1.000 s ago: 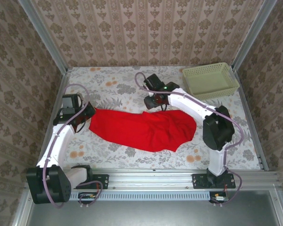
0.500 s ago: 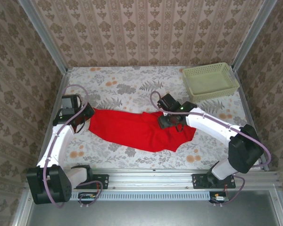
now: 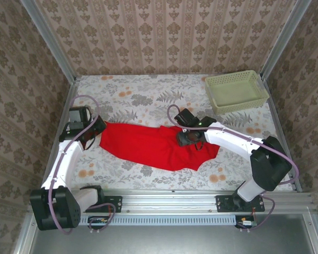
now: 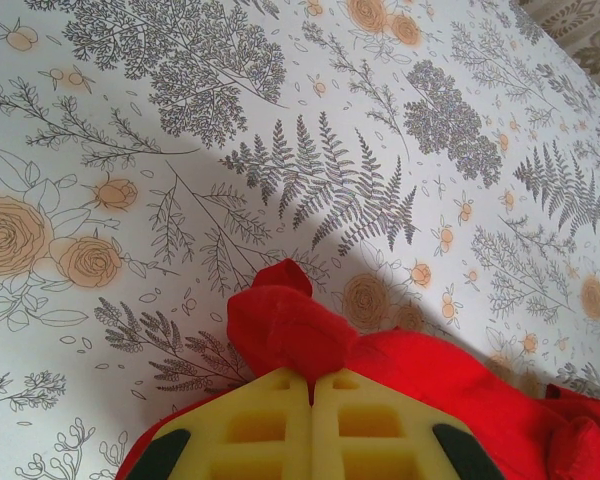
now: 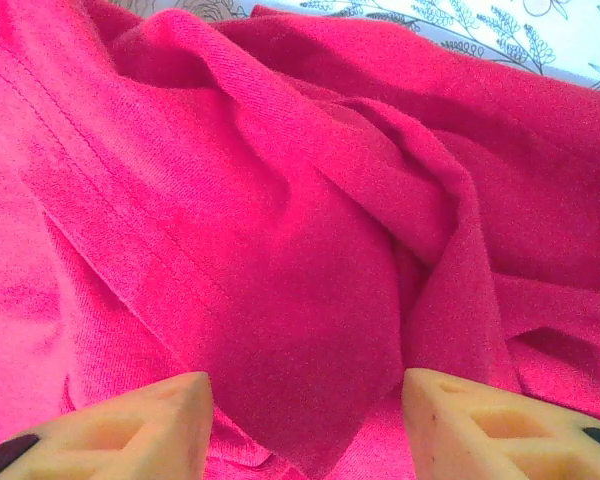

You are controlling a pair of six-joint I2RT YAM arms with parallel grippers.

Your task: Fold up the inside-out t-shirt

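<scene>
Top view: one red t-shirt (image 3: 153, 147), soft and rumpled, lies stretched across the middle of the flower-printed surface (image 3: 132, 98), its long shape running from 9 o'clock to 3 o'clock. Two white arms reach in from 6 o'clock. The left claw (image 3: 97, 135) sits at the cloth's 9 o'clock tip; the right claw (image 3: 188, 138) hovers above the cloth toward its 2 o'clock part. One pale green plastic basket (image 3: 236, 90) with latticed walls stands at 1 o'clock, well apart from the t-shirt

Left wrist view: the left claw (image 4: 311, 385) has its two yellow fingers pressed together, pinching a bunched knob of the t-shirt (image 4: 285, 325) that pokes out toward 12 o'clock over the surface (image 4: 180, 150), printed with ferns and roses

Right wrist view: the right claw (image 5: 305, 400) stands about half spread, one pale finger (image 5: 150, 415) at 7 o'clock and the other at 5 o'clock, gripping nothing; a raised fold of the t-shirt (image 5: 280, 200) lies between them, with stitched seams showing at 9 o'clock
</scene>
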